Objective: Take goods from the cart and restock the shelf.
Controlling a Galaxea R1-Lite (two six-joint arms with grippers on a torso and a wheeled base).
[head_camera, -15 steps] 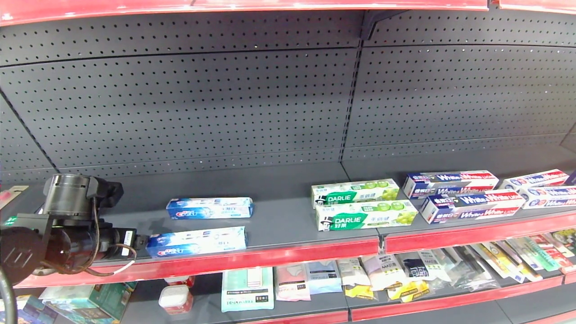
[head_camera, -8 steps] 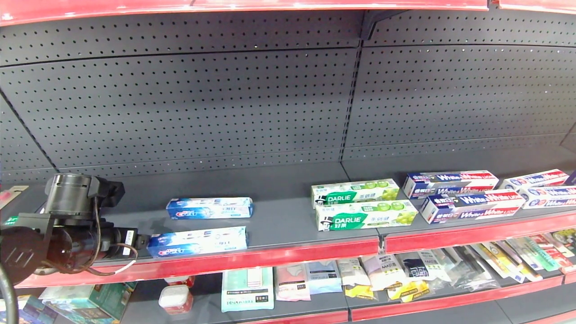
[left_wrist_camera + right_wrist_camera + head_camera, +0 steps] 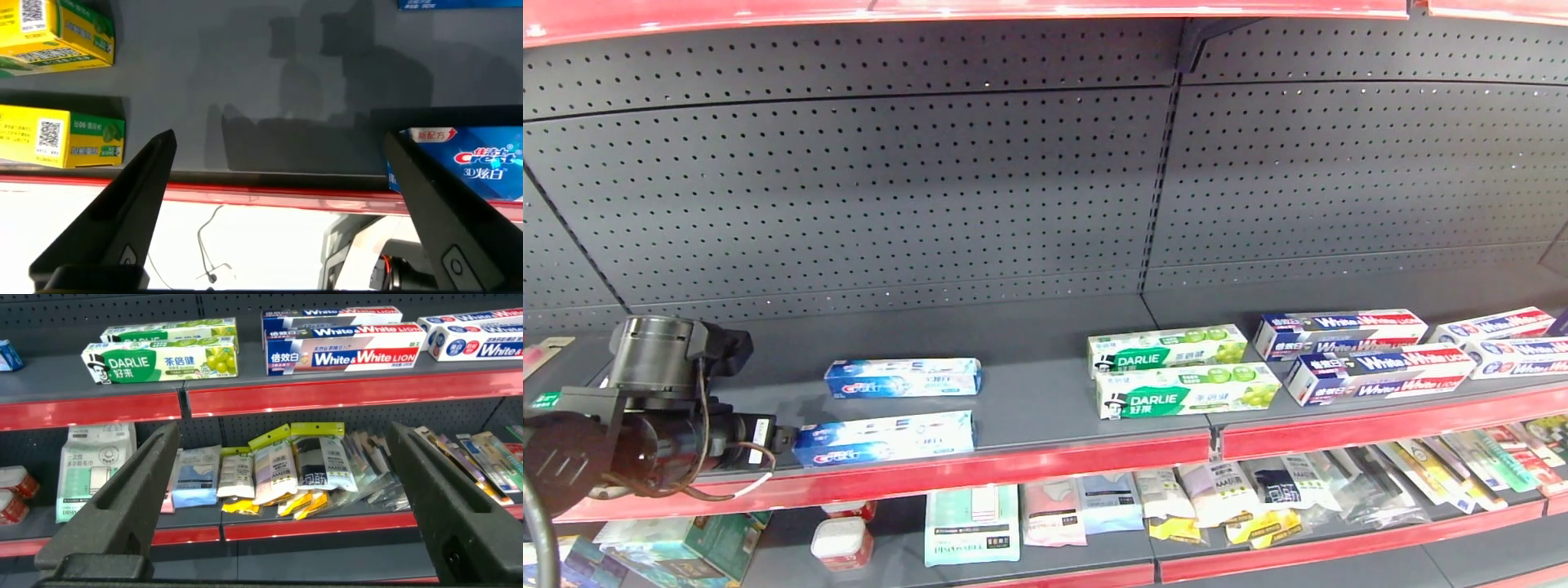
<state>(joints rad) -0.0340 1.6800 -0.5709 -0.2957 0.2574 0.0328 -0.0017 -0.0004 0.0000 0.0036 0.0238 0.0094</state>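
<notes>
Two blue toothpaste boxes lie on the grey shelf: one at the front lip, one behind it. My left arm is at the shelf's left end, its tip right against the front box's left end. In the left wrist view the left gripper is open and holds nothing, and the front blue box lies just outside one finger. The right gripper is open and empty, facing the shelf front from a distance.
Two green toothpaste boxes and white-and-blue ones fill the shelf's right part. Yellow boxes lie at its far left. The lower shelf holds packets and a red-and-white jar. A pegboard wall closes the back.
My left wrist has edged slightly right, and the front blue box has slid a little to the right with it. Everything else stays put.
</notes>
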